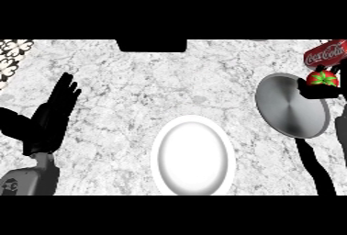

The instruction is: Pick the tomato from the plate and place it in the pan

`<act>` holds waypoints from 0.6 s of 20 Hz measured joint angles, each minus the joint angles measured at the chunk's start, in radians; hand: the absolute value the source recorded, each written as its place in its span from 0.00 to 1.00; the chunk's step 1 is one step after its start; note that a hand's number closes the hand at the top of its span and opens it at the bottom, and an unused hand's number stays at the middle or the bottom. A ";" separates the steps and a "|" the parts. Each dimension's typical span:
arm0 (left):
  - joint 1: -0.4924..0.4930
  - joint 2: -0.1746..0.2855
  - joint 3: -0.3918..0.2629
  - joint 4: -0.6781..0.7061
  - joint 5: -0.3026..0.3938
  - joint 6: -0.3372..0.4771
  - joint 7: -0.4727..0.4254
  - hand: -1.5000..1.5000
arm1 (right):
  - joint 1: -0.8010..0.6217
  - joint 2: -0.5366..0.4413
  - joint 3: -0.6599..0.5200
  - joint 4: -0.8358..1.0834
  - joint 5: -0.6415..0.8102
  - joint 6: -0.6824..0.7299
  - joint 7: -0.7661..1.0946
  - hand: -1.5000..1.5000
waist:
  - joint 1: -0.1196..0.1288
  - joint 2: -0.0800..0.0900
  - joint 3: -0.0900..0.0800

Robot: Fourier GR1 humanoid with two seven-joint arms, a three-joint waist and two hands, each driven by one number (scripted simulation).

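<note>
table (136,78): pale marbled top. white plate (193,156) sits at the middle of the near edge, nothing on it. grey pan (291,105) lies near the right edge, well apart from the plate. tomato (322,79), red with a green stalk, is off the plate, at the pan's far right rim, close to the table's right edge. right hand (315,93) is curled round the tomato, gripping it. contact between tomato and pan cannot be judged. red soda can (325,53) lies at the far right corner, just beyond the tomato. left hand (51,117) rests by the left edge, fingers straight, holding nothing.
</note>
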 measured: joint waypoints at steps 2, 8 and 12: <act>-0.004 0.002 0.002 -0.002 0.002 -0.004 0.009 0.50 | -0.021 -0.001 -0.011 0.108 -0.012 -0.045 -0.076 1.00 | 0.003 0.001 0.000; -0.005 -0.018 -0.018 -0.024 -0.030 0.014 0.024 0.50 | -0.092 -0.002 -0.029 0.387 0.006 -0.146 -0.167 1.00 | 0.007 0.002 0.000; -0.003 -0.015 -0.013 -0.013 -0.021 -0.005 0.012 0.50 | -0.121 0.012 -0.089 0.540 -0.030 -0.174 -0.146 0.00 | 0.012 0.005 0.001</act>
